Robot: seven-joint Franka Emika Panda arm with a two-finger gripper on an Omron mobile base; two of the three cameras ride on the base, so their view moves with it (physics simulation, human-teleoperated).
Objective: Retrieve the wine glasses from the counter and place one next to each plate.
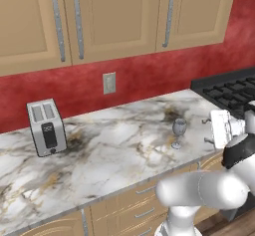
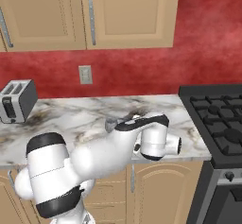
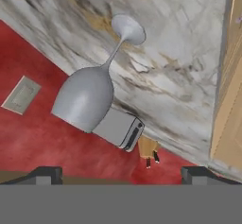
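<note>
One grey-blue wine glass (image 1: 179, 130) stands upright on the marble counter (image 1: 114, 145), near its front edge and left of the stove. My gripper (image 1: 205, 131) is level with the glass, a short way to its right, pointing at it, open and holding nothing. In the hand view the picture is rolled: the glass (image 3: 87, 95) lies ahead and left of centre, beyond the dark fingertips (image 3: 45, 173), and my gripper (image 3: 122, 175) is clear of it. In the right base view my arm covers part of the glass. The second glass and both plates are out of view.
A silver toaster (image 1: 46, 126) sits at the counter's left against the red wall, left of a wall outlet (image 1: 109, 83). A black gas stove (image 1: 234, 93) adjoins the counter on the right. Tan upper cabinets (image 1: 114, 16) hang above. Drawers (image 1: 144, 200) lie under the counter edge.
</note>
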